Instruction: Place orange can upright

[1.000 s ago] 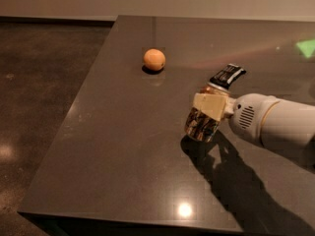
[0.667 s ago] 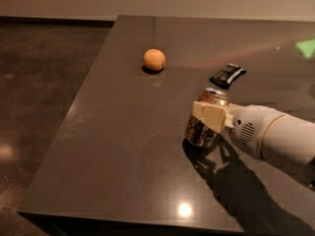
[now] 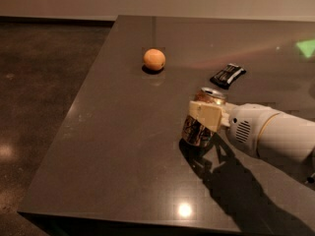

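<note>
The orange can [image 3: 199, 129] is a shiny orange-gold drink can with dark graphics and a silver top. It stands nearly upright, slightly tilted, on the dark grey table [image 3: 123, 146] right of the middle. My gripper [image 3: 206, 116] reaches in from the right on a white arm [image 3: 275, 136]. Its cream fingers [image 3: 208, 115] are shut on the can's upper body. The can's base is at or just above the table surface; I cannot tell whether it touches.
A round matte orange fruit [image 3: 154, 59] lies further back on the table, left of the can. A small flat black packet [image 3: 228, 74] lies behind the can to the right. The table's left edge [image 3: 74, 112] and front edge drop to a dark floor.
The gripper has carried the can a little forward and down toward the table, and the can stands more upright than before. The fruit and packet have not moved.
</note>
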`<state>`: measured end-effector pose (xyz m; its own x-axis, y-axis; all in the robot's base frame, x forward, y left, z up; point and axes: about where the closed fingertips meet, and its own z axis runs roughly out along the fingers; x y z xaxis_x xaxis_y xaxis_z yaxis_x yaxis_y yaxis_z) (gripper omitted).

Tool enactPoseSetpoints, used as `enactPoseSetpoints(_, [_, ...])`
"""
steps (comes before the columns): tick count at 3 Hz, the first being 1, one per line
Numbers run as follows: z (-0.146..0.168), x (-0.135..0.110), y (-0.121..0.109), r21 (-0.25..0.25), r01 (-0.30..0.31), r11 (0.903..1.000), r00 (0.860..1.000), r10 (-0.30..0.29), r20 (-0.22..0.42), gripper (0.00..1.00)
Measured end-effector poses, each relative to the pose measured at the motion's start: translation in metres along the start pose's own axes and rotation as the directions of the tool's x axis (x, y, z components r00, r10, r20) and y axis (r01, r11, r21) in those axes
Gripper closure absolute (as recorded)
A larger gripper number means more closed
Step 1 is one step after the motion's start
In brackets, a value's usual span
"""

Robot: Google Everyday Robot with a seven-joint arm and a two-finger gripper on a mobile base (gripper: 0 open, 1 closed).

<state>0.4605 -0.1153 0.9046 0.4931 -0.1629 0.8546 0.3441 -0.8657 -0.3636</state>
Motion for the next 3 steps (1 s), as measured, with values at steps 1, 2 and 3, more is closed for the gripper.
enactPoseSetpoints(1, [0.001,0.002,-0.003,0.026,0.049,0.9985,0.998,-0.048,-0.031,1.00])
enactPoseSetpoints(2, [0.000,0.006,-0.010,0.079,0.149,0.9856,0.985,-0.141,-0.099,1.00])
enactPoseSetpoints(3, [0.000,0.007,-0.020,0.123,0.252,0.9599,0.961,-0.232,-0.153,1.00])
